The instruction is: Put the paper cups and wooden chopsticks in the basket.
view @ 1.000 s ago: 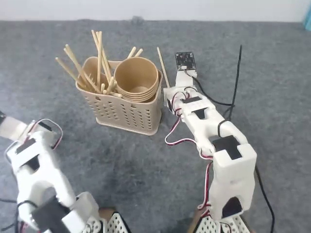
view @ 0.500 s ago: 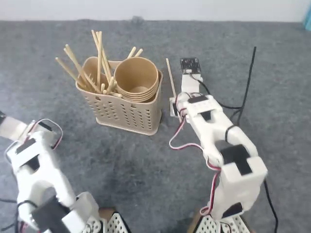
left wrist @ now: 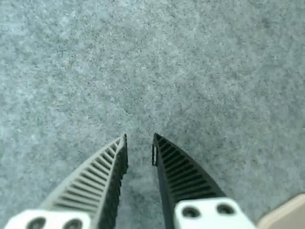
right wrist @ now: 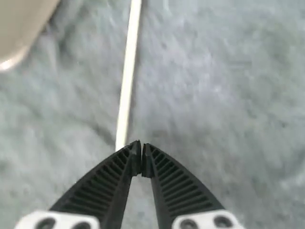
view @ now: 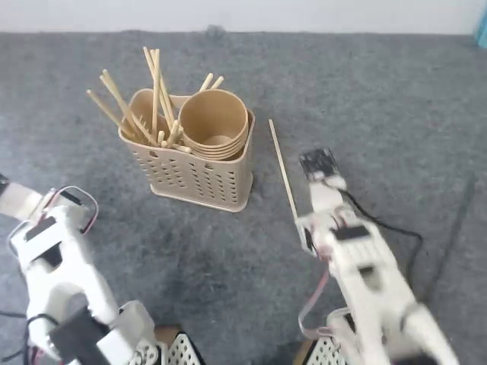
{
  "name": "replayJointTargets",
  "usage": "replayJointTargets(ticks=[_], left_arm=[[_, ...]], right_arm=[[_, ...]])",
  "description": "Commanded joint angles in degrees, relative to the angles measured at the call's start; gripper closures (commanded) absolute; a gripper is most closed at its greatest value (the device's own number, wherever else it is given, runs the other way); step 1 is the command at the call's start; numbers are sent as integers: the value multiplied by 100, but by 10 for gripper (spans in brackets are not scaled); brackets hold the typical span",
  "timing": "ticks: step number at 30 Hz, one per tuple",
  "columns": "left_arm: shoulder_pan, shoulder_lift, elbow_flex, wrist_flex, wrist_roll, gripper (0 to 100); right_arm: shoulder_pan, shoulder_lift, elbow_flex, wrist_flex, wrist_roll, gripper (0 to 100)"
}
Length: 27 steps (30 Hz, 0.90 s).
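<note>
Basket [view: 199,179]: upright on grey carpet [view: 380,91].
Paper cups [view: 214,125]: stacked inside basket, right side.
Chopsticks [view: 155,91]: bundle standing in basket, left of cups.
Single chopstick [view: 283,169]: right of basket, apart from it; near end at right arm [view: 358,258].

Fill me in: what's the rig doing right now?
The right pincer is shut, empty, beside the end of one wooden chopstick, which is off to the side of the basket, outside it. The basket already holds a stack of paper cups and the other chopsticks. The left pincer is slightly open over bare carpet, holding nothing.
</note>
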Motion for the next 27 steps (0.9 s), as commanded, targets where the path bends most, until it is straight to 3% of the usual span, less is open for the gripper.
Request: replayJointTargets(ticks=[1,4,10,17,27], left_arm=[[9,-9,-233,-105,35,918],[35,-9,-233,-97,35,917],[105,-35,-242,53,-158,918],[97,-26,-251,70,-158,919],[97,-26,-251,70,-158,919]], right_arm=[[163,-1824,580,593,589,940],[136,-2554,352,1560,255,830],[-277,-2642,-721,1938,-273,915],[-787,-1376,-1811,1385,-879,918],[-743,1226,-2338,-558,-941,918]])
